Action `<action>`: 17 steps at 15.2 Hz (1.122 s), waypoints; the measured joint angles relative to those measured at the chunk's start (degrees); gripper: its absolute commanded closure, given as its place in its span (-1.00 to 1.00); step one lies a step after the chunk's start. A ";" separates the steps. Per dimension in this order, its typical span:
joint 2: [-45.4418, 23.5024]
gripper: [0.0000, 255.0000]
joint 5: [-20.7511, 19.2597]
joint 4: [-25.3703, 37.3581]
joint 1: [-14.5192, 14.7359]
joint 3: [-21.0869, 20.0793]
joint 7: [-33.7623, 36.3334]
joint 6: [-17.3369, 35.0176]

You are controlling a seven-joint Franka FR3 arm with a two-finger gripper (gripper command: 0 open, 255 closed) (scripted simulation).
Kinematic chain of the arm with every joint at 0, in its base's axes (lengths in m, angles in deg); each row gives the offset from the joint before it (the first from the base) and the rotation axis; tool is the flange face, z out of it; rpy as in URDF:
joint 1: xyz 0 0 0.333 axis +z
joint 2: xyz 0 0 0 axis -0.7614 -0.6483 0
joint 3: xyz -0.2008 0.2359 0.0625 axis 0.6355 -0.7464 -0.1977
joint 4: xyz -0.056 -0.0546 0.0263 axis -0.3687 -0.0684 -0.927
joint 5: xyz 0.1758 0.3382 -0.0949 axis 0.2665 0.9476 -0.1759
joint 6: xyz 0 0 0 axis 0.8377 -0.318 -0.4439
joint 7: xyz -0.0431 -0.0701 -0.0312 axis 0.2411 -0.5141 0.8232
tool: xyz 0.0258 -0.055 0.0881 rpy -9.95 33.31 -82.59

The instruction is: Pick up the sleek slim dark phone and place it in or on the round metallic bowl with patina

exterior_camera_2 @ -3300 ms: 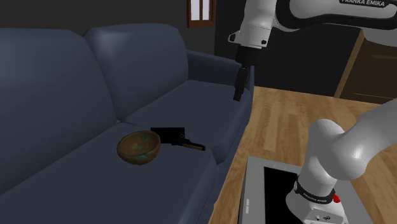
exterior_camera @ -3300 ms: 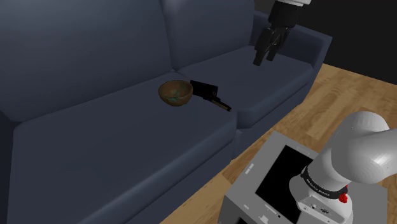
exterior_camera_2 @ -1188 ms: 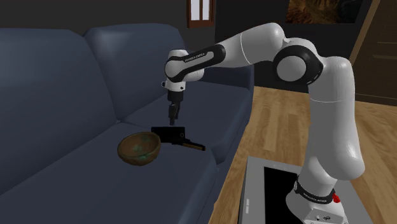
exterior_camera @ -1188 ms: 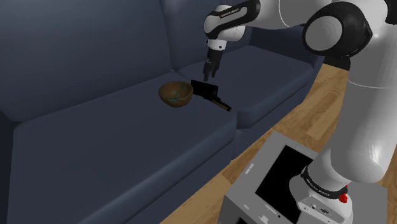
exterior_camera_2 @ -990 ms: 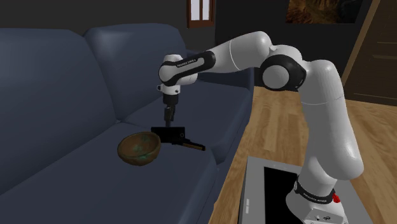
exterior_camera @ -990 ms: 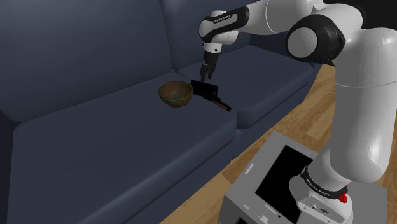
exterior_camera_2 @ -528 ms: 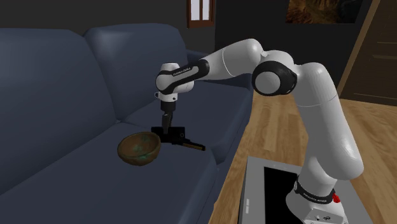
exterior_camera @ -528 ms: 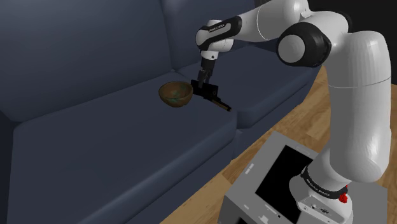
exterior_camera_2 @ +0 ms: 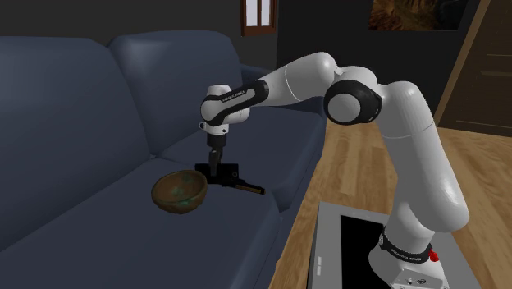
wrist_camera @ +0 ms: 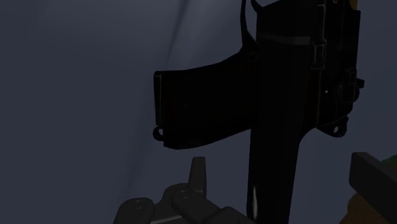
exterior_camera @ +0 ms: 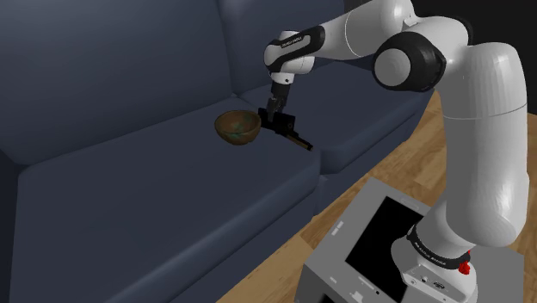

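Note:
The dark phone (exterior_camera: 283,123) lies flat on the blue sofa seat, close beside the round brown-green bowl (exterior_camera: 237,126) on the side toward the shoulder view's right. My gripper (exterior_camera: 270,114) points down at the phone's edge nearest the bowl. From the second exterior view the gripper (exterior_camera_2: 212,170) stands over the phone (exterior_camera_2: 225,174), just right of the bowl (exterior_camera_2: 179,190). In the wrist view the gripper (wrist_camera: 286,181) is open, its fingertips (wrist_camera: 199,177) apart on either side of the phone's black body (wrist_camera: 273,127). I cannot see them touch it.
A thin dark rod (exterior_camera: 301,142) sticks out from the phone toward the cushion's front edge. The sofa's backrest (exterior_camera: 129,60) rises behind the bowl. The stand (exterior_camera: 379,250) sits on the wooden floor (exterior_camera: 469,129) at the shoulder view's lower right.
The arm swung in from high over the sofa's armrest and lowered the gripper onto the phone. Over the last half second it has barely moved. Phone and bowl lie as before.

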 measured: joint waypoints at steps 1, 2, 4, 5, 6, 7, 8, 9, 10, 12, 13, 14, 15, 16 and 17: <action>0.00 1.00 0.00 0.00 0.00 0.00 0.00 0.00; 0.00 1.00 0.00 0.00 0.00 0.00 0.00 0.00; 0.11 1.00 0.03 0.07 0.03 -0.03 0.00 -0.01; 0.05 1.00 0.02 0.03 0.02 -0.01 0.01 0.01; 0.01 1.00 0.02 0.04 0.01 -0.01 0.01 0.00; -0.02 1.00 0.01 0.03 0.01 -0.01 0.01 0.00; -0.02 1.00 0.01 0.04 0.00 0.00 0.01 0.00; -0.02 1.00 0.01 0.04 0.00 0.00 0.01 0.00; -0.03 1.00 0.00 0.05 0.00 0.00 0.01 0.00; 0.12 1.00 -0.07 0.18 -0.01 0.03 0.08 -0.29; 0.33 1.00 -0.17 0.47 -0.06 0.10 0.16 -0.80; 0.65 1.00 -0.30 0.68 -0.02 0.15 0.37 -1.28; 0.98 1.00 -0.43 0.88 0.07 0.19 0.61 -1.76; 1.16 1.00 -0.52 1.20 0.04 0.23 0.73 -2.24; 1.52 1.00 -0.66 1.47 0.04 0.30 0.90 -2.86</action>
